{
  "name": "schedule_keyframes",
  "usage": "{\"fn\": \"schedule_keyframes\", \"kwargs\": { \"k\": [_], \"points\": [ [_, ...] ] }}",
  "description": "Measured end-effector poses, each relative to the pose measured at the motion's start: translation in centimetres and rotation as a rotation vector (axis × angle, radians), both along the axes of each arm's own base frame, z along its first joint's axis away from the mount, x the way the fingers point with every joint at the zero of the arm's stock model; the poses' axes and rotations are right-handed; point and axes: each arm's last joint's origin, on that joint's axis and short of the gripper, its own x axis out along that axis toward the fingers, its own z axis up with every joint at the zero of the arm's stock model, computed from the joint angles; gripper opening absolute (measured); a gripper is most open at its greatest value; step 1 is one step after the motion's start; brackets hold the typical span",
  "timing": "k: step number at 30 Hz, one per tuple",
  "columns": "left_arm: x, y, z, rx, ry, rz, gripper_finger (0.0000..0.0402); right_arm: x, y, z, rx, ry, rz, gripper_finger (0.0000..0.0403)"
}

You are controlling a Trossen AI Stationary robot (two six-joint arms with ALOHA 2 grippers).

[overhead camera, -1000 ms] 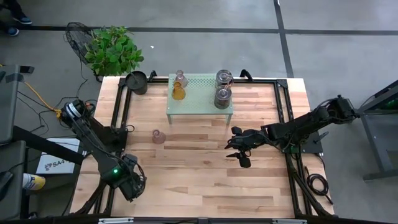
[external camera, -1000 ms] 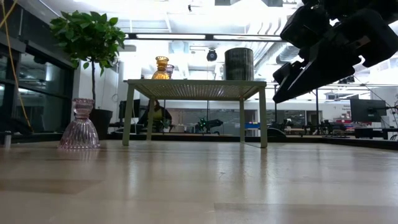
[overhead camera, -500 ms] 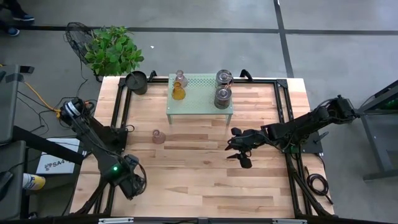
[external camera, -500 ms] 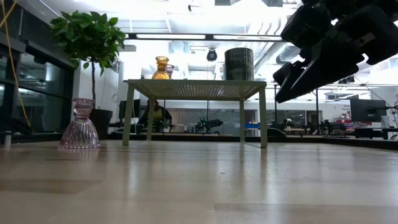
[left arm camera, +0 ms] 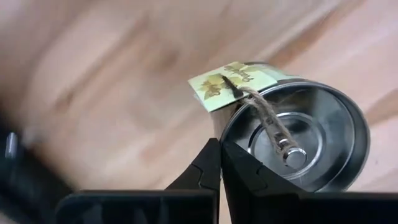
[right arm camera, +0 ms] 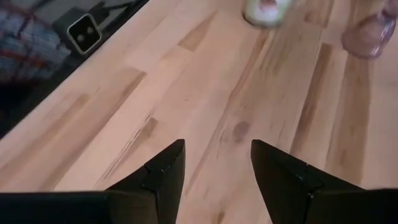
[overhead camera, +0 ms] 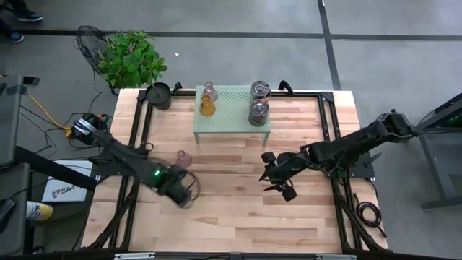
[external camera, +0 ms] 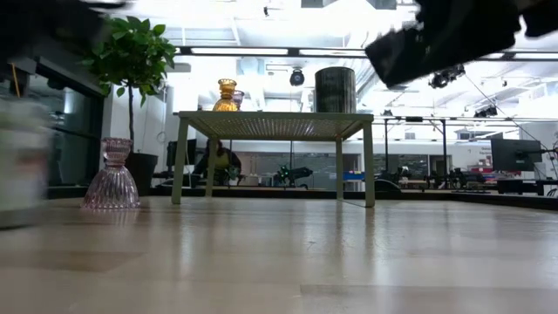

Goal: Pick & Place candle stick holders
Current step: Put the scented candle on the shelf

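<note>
Around my workspace: the pale butcher-block wooden table (overhead camera: 231, 217) and what surrounds it.

On that table I see a small pale-green metal stand with a perforated top (overhead camera: 232, 119) at the far middle, raised on thin legs (external camera: 340, 167). A round black pot (overhead camera: 159, 94) sits at the table's far left corner. In it grows a leafy green plant (overhead camera: 131, 59), also visible in my low view (external camera: 129, 52). A yellow cable (overhead camera: 45, 112) trails across the grey floor left of the table, near a white labelled box (overhead camera: 61, 189).
</note>
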Motion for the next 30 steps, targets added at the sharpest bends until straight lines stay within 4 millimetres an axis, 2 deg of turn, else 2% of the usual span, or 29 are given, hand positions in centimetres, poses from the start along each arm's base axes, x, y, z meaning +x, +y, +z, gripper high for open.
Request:
{"fn": "schedule_keyframes", "kwargs": {
  "k": [5, 9, 14, 23, 30],
  "points": [
    [2.9, 2.9, 0.1, 0.046, -0.143, -0.093, 0.0, 0.3, 0.7, 2.4, -0.103, -0.006, 0.075, 0.0179],
    [4.9, 5.1, 0.3, 0.073, -0.252, -0.163, 0.0, 0.3, 1.2, 2.9, -0.168, -0.051, 0.15, 0.0179],
    [6.8, 7.3, 0.3, 0.109, -0.353, -0.231, 0.0, 0.7, 1.6, 2.3, -0.234, -0.076, 0.219, 0.0179],
    [9.5, 10.0, 0.0, 0.13, -0.492, -0.31, 0.0, 3.2, 2.3, -0.7, -0.331, -0.086, 0.268, 0.0179],
    [11.1, 10.7, -0.3, 0.134, -0.589, -0.356, 0.0, 5.9, 2.4, -0.3, -0.403, -0.126, 0.251, 0.0179]
  ]
}}
